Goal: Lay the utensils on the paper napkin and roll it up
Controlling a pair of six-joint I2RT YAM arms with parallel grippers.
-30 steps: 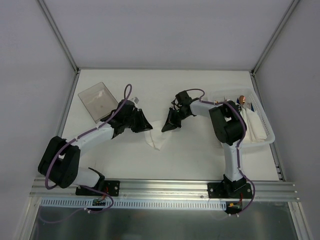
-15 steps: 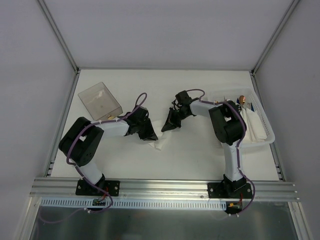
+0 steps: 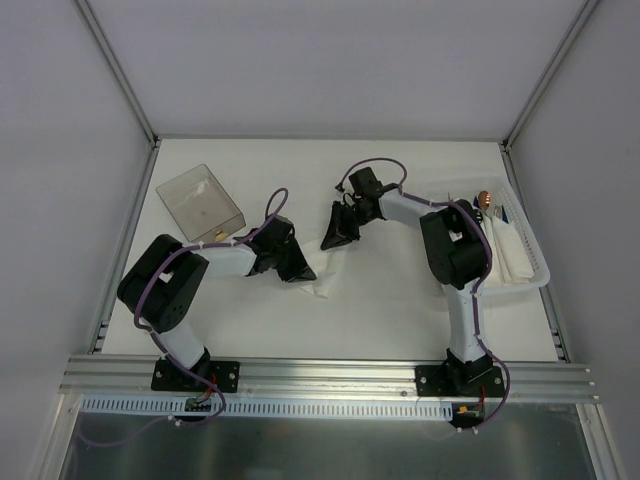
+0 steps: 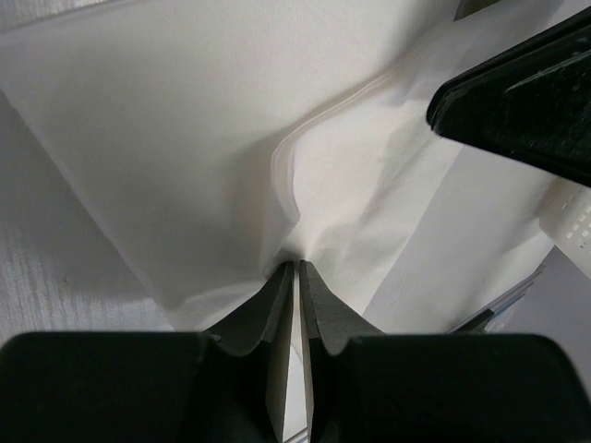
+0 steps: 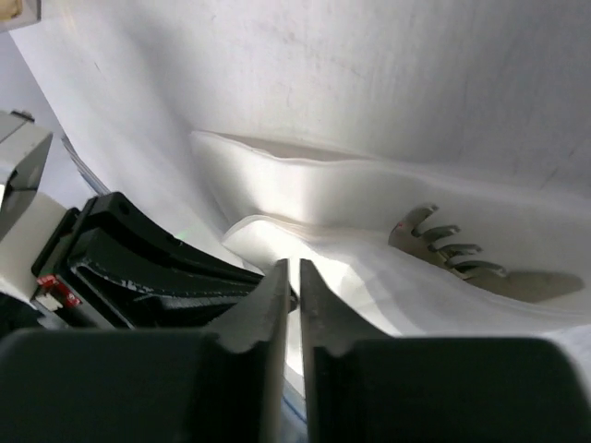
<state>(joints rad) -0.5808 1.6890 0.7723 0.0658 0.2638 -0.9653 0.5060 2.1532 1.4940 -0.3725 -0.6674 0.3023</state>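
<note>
The thin white paper napkin [image 4: 185, 138] lies crumpled near the middle of the white table [image 3: 400, 310], between the two arms. From above only a small rumpled patch of it shows, jutting toward the near edge just beside the left gripper [image 4: 296, 268]. That gripper's two fingers are pressed together to a hairline slit. In the left wrist view the paper puckers into radiating creases right at their tips, so it is pinching the napkin. A folded layer's edge curves away from the pinch toward the far side of that view. The right gripper [image 5: 294, 268] sits just beyond, closer to the back of the table, its fingers likewise drawn in to a narrow slit. Whether paper is caught between them cannot be told. Past its tips, the right wrist view shows a raised fold of the napkin running across the frame. Behind that fold lies a slim silver-grey metal fork [image 5: 448, 247] resting on the paper. Its tines point toward the upper right of that view and its long axis slants down to the left, where the handle is lost under the paper. A clear rectangular plastic box [image 3: 200, 203] stands well apart at the far left. A white rectangular plastic tray [image 3: 535, 262] sits at the right edge with a small gold-coloured round item [image 3: 484, 198] at its far end.
</note>
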